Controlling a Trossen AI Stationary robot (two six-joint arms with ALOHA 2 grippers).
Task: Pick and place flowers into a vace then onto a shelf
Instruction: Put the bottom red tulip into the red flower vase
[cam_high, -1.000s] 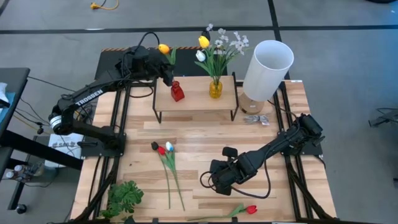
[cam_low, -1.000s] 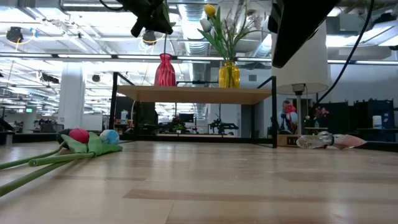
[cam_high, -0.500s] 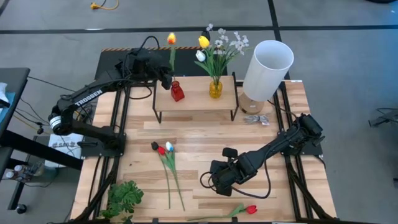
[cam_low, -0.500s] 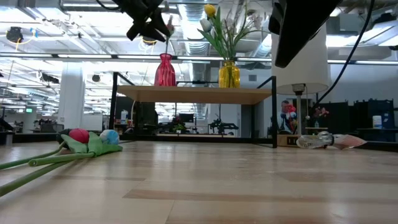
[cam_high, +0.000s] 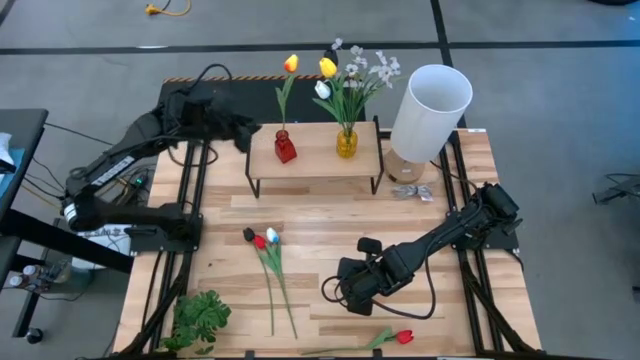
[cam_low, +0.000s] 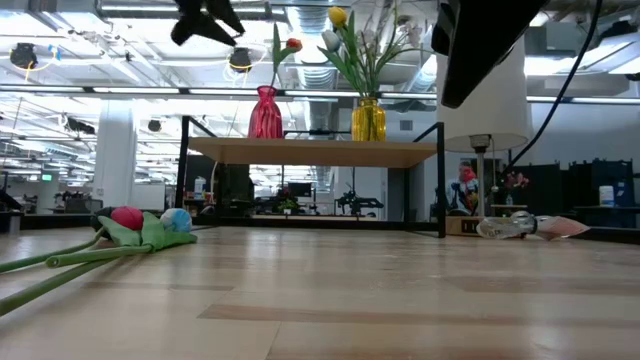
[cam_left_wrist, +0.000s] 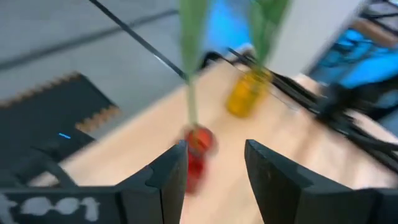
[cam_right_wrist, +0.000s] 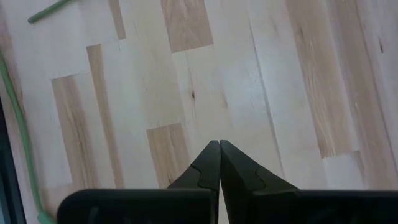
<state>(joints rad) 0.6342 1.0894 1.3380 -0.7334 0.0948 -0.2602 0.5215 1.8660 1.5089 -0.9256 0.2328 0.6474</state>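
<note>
A tulip with an orange-yellow head (cam_high: 290, 63) stands with its stem in the red vase (cam_high: 285, 147) on the light-wood shelf (cam_high: 315, 165). Beside it a yellow vase (cam_high: 346, 142) holds yellow and white tulips and small white blossoms (cam_high: 365, 70). My left gripper (cam_high: 250, 139) hangs open just off the shelf's left end, facing the red vase (cam_left_wrist: 198, 155) and clear of it. More tulips (cam_high: 262, 240) lie at mid-table, and a red one (cam_high: 403, 337) lies at the near edge. My right gripper (cam_high: 340, 290) is shut above bare table (cam_right_wrist: 219, 146).
A tall white lamp shade (cam_high: 432, 110) stands at the shelf's right end, with a clear crumpled wrapper (cam_high: 410, 192) in front of it. A leafy green sprig (cam_high: 200, 315) lies at the near left corner. A black panel (cam_high: 215, 95) lies behind the shelf's left end.
My left gripper has opened and let go of the tulip's stem, then drawn back from the red vase toward the table's left edge. The tulip, which leaned left toward the gripper, has swung upright and now stands in the red vase on its own.
</note>
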